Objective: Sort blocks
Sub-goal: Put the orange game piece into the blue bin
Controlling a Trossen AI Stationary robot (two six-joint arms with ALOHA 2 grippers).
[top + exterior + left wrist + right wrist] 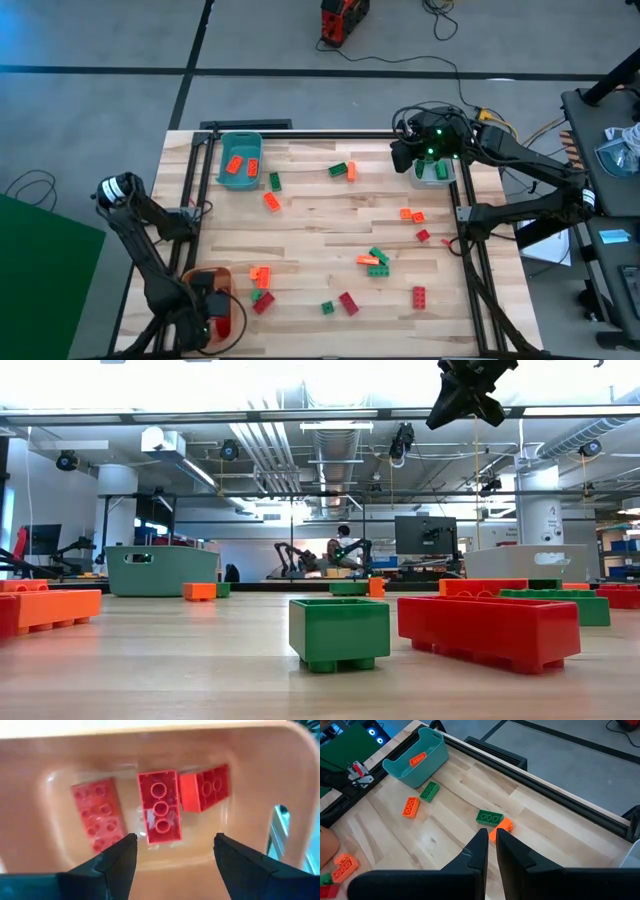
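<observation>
The orange plastic bin [226, 322] at the bench's [320, 225] near-left corner is largely hidden under the left hand [172, 851], spread empty above three red studded bricks [159, 805]. The right hand [490, 846], pressed together, hovers over the grey bin [432, 178]; other bricks [378, 261] lie scattered.

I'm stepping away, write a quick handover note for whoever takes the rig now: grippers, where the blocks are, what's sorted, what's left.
Left gripper: open, empty, over the orange bin at the table's near-left corner.
Right gripper: shut, empty, raised near the grey bin at the far right.
Done: three red blocks lie in the orange bin; orange blocks in the teal bin; green ones in the grey bin.
Left: well over a dozen red, orange and green blocks still scattered on the table, including a green and orange pair mid-far.
</observation>
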